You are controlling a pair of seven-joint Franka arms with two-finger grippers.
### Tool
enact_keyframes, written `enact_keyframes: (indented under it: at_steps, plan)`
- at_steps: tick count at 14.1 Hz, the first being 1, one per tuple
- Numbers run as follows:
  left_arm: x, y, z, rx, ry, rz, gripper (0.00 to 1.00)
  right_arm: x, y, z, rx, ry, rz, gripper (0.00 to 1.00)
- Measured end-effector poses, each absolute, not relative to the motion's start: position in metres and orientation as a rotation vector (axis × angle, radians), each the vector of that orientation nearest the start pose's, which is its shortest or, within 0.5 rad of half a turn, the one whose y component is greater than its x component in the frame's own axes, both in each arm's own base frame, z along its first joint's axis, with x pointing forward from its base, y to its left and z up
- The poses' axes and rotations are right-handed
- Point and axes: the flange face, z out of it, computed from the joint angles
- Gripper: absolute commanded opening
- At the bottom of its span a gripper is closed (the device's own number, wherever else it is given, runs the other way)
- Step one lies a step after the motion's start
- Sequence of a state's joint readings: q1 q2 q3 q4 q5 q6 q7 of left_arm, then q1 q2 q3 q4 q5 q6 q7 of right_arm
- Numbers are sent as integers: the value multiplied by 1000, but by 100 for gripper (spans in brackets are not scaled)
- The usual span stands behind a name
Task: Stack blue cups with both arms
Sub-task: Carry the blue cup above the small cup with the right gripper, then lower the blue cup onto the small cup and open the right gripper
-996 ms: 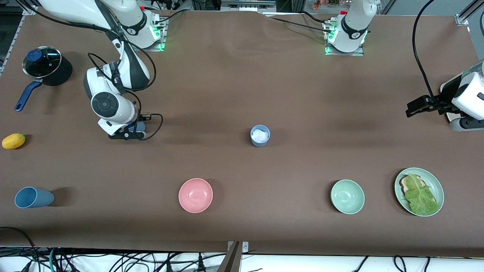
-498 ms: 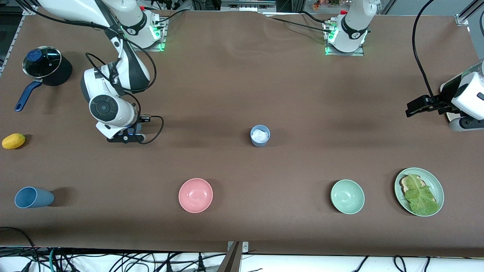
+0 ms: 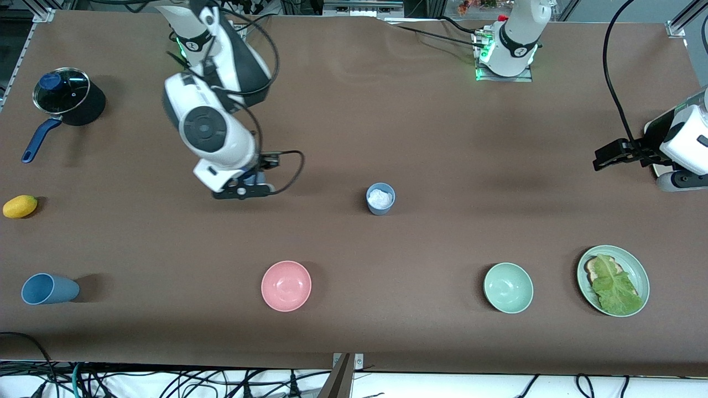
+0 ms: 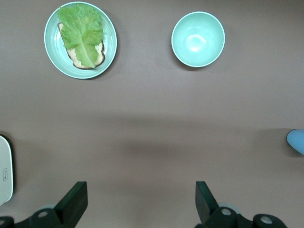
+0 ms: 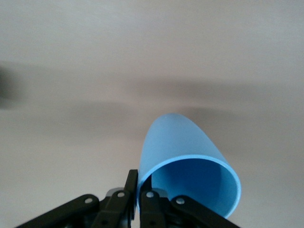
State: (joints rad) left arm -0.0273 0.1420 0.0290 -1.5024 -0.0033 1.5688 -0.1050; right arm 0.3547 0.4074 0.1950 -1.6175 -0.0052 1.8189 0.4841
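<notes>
the right gripper point(image 5: 137, 190) is clamped on the rim of a blue cup point(image 5: 187, 164) above the table point(image 3: 442, 138), while the left gripper point(image 4: 138, 202) waits with its fingers apart over the table near the left arm's end.

1. My right end effector point(image 5: 137, 197) pinches a smooth, matt blue plastic cup point(image 5: 190, 166).
2. The brown counter point(image 3: 442, 138) looks like matt cloth.
3. The pink bowl point(image 3: 286, 286) is glossy.
</notes>
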Motion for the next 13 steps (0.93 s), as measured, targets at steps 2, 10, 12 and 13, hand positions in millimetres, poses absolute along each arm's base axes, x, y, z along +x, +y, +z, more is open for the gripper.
enact_keyframes:
  at_steps: [2,10,12,13]
  plan:
    - [595,-1,575,-3130,-167,119,100,552,384,378,-3147,-63,290,0]
    - [594,-1,575,-3130,-166,125,100,535,535,384,-2972,35,71,0]
    - [594,-1,575,-3130,-166,126,100,536,544,386,-2914,46,33,0]
    - [594,-1,575,-3130,-166,127,100,536,547,387,-2897,52,39,0]
